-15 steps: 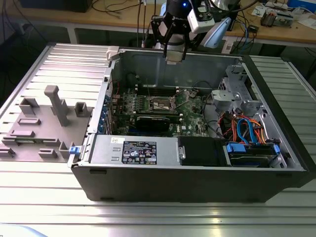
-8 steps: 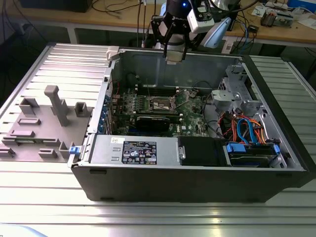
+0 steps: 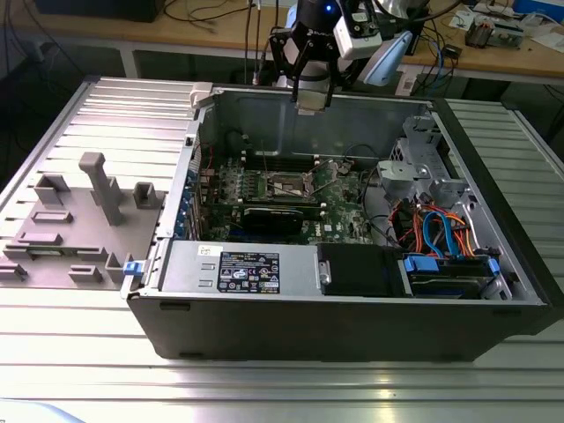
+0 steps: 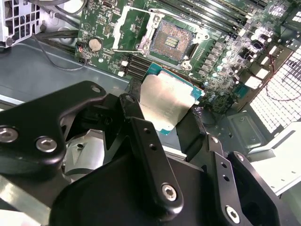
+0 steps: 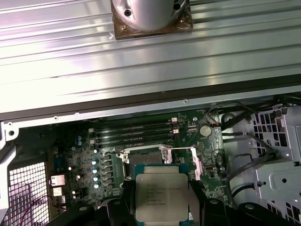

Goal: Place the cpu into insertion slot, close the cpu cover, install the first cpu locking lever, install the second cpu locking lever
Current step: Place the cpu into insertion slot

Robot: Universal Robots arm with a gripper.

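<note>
Silver-grey metal pinched between two black fingers: the cpu, gripped at two opposite edges by the gripper, dull metal top turned toward both wrist cameras. Jaws spread just to the chip's width and pressed against its sides, clamping it flat between them. Held in the air over the open computer case, up near the case's far wall in the exterior view and well apart from the green motherboard below.

Down on that board, the insertion slot: uncovered, with a dark contact field exposed inside a silvery rim. Just beside it, the cpu cover, standing open and folded away from the socket, with green board visible through its large central cut-out. In the first wrist view, chip and slot lined up one behind the other, the chip's edge overlapping the slot's near rim.

Around the slot: long narrow memory slots in a row just past it, a round coin battery near one corner, a long black card across the board. Along the case's near wall, a grey power supply with a label. At the exterior view's left of the case, a grey fixture block on the ribbed metal table.
</note>
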